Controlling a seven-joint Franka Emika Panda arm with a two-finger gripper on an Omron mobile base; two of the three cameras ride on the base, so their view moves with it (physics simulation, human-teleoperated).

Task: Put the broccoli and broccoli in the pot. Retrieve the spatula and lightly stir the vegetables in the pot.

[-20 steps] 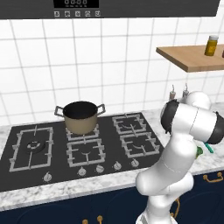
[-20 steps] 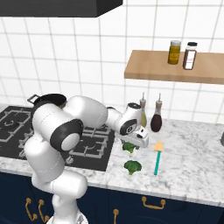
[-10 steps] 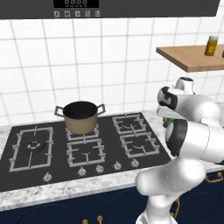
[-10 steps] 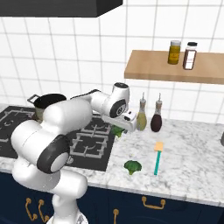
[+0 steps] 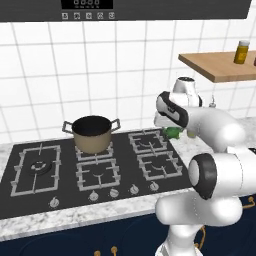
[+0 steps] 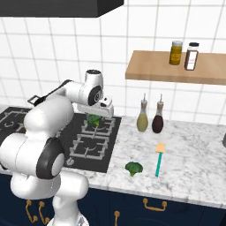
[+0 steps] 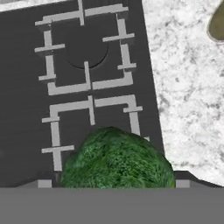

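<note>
I have one broccoli (image 6: 93, 118) clamped in hand (image 6: 94, 117), over hob's right burners; 2nd broccoli (image 6: 133, 167) on bench. Pot (image 5: 92, 133) sits rear-left. Recommend: carry level, centre above rim, then release low.

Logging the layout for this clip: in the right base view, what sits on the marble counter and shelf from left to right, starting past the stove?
Loose broccoli → olive bottle → spatula, with the dark bottle at about the same place across → yellow jar on the shelf → dark jar.
</note>
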